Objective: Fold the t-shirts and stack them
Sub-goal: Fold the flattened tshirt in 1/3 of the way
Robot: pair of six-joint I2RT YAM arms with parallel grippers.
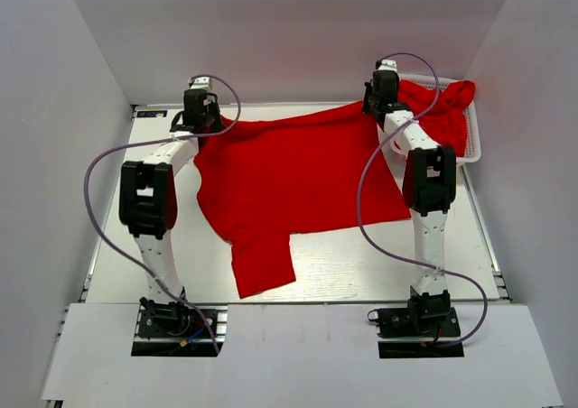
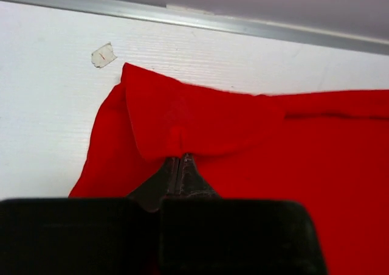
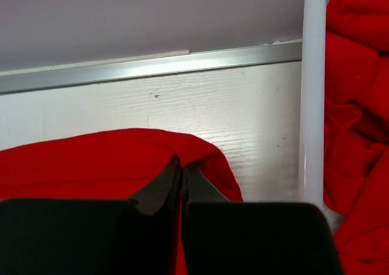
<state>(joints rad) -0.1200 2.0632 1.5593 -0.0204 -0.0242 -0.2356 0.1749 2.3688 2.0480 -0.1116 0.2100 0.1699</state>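
- The left gripper was clamped shut on the far-left corner of the spread t-shirt. The right gripper was clamped shut on its far-right corner.
- Judged purpose: the paired pinch held the far edge straight and taut, ready for folding toward the near side.
- The t-shirt had its far edge raised off the table, with one sleeve pointing toward the arm bases.
- The rail ran just beyond both grips, leaving little room farther out.
- The basket, holding the other t-shirts, stood just beside the right gripper. Bare table lay nearside.
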